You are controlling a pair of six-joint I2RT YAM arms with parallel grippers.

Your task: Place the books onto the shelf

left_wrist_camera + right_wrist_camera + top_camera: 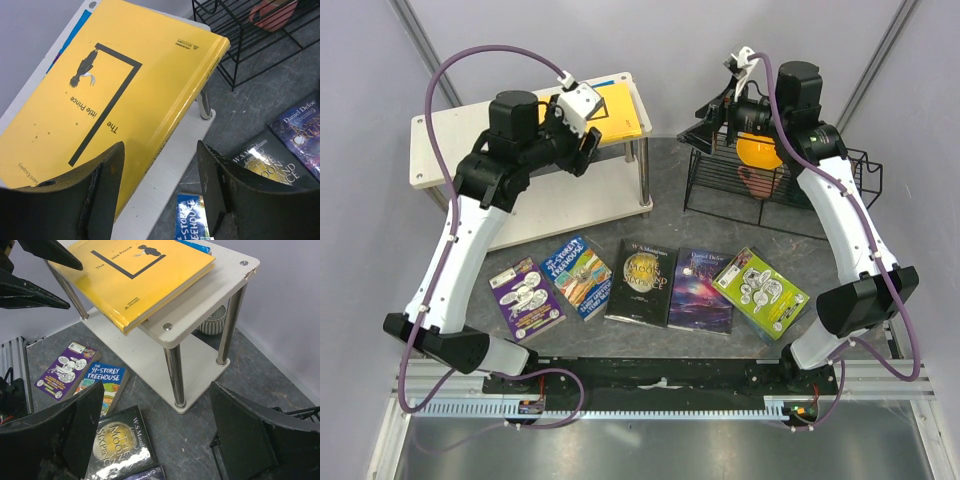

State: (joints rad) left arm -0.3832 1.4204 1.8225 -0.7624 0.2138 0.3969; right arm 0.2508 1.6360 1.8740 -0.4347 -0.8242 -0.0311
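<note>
The left hand [160, 155] hovers over the near corner of the yellow book [125, 100]. Its fingers [107, 175] stand apart and hold nothing. One finger is above the cover and the other is past the book's edge.

The yellow book lies flat on the top board of the shelf [200, 305]. One corner sticks out a little over the board's edge. A thin blue book [195, 246] lies under its far end.

The right hand [156, 395] is up in the air beside the shelf, above the black rack [715, 175]. Its fingers are wide apart and empty.

Five books lie face up in a row on the desk [660, 215], in front of the shelf and rack. From left to right they are the purple book [526, 298], the treehouse book [577, 276], the black-and-gold book [642, 282], the galaxy book [703, 290] and the green book [761, 292].
</note>
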